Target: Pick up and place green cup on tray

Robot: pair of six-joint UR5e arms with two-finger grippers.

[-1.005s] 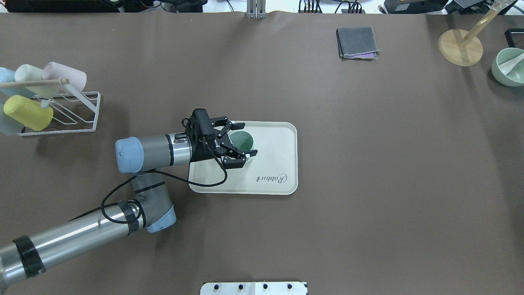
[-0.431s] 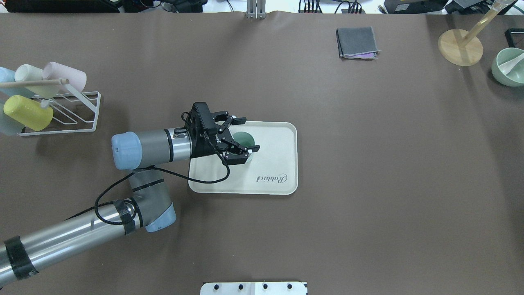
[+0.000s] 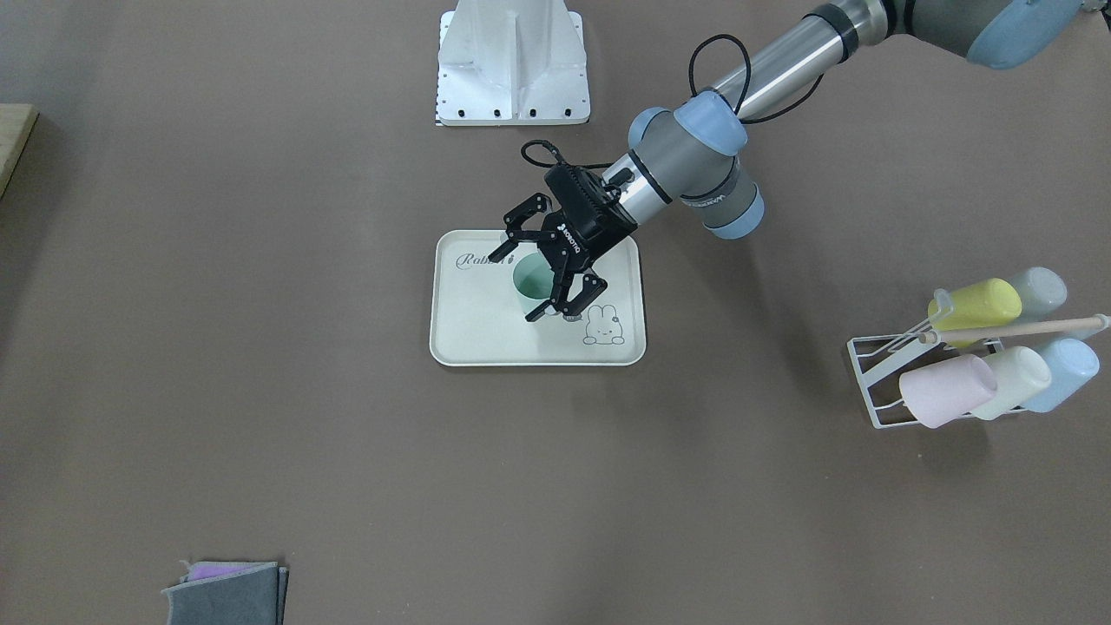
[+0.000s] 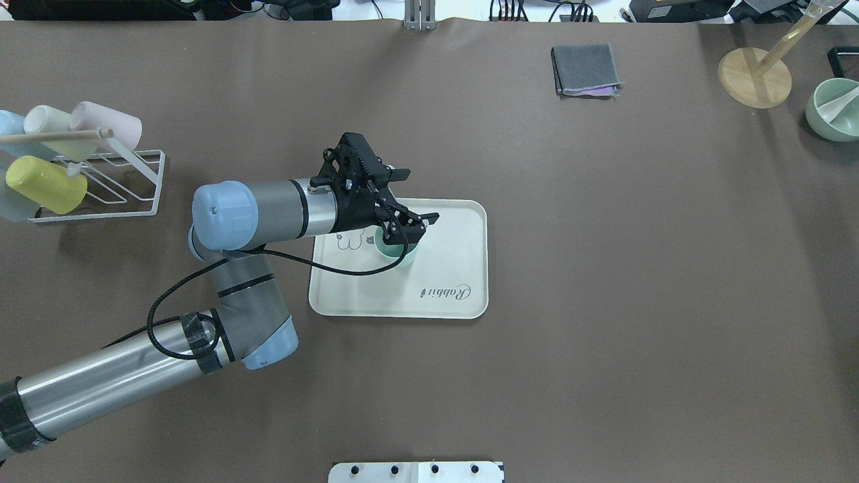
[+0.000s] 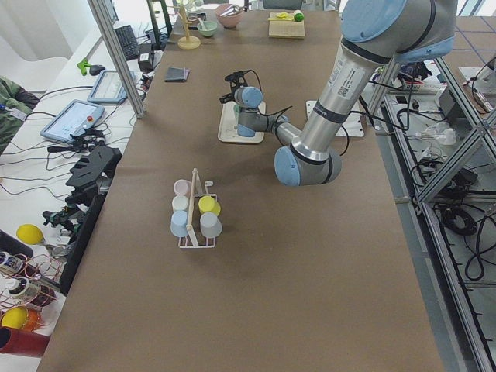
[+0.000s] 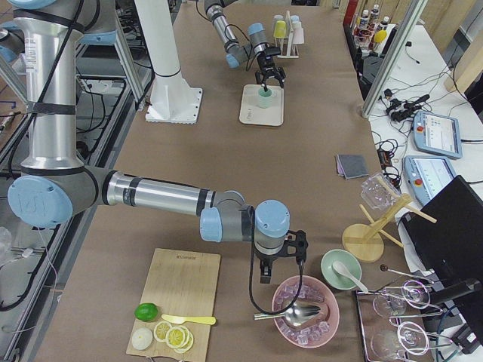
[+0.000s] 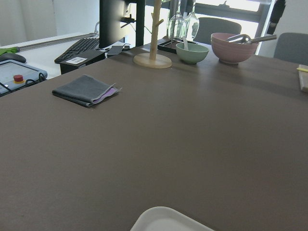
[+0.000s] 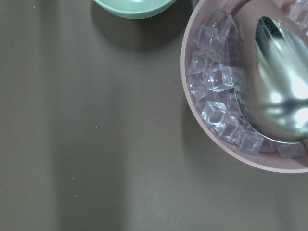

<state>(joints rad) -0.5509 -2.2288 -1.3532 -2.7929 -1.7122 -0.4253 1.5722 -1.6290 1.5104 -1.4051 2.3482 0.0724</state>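
The mint green cup (image 3: 529, 279) stands upright on the cream "Rabbit" tray (image 3: 469, 334), near its middle. In the overhead view the cup (image 4: 397, 253) is partly hidden under the gripper, and the tray (image 4: 446, 268) lies at the table's centre. My left gripper (image 3: 516, 285) is open, its fingers spread above the cup and apart from it, the wrist tilted above the tray. My right gripper (image 6: 263, 279) shows only in the exterior right view, far off beside a pink bowl, and is open.
A white wire rack (image 4: 100, 184) with several pastel cups stands at the table's left. A folded grey cloth (image 4: 584, 69), a wooden stand (image 4: 755, 77) and a green bowl (image 4: 832, 111) are at the far right. The pink bowl (image 8: 288, 166) holds ice cubes and a spoon.
The left gripper has stayed wide open. Its wrist has risen and swung toward the far side of the tray. The cup stays standing on the tray.
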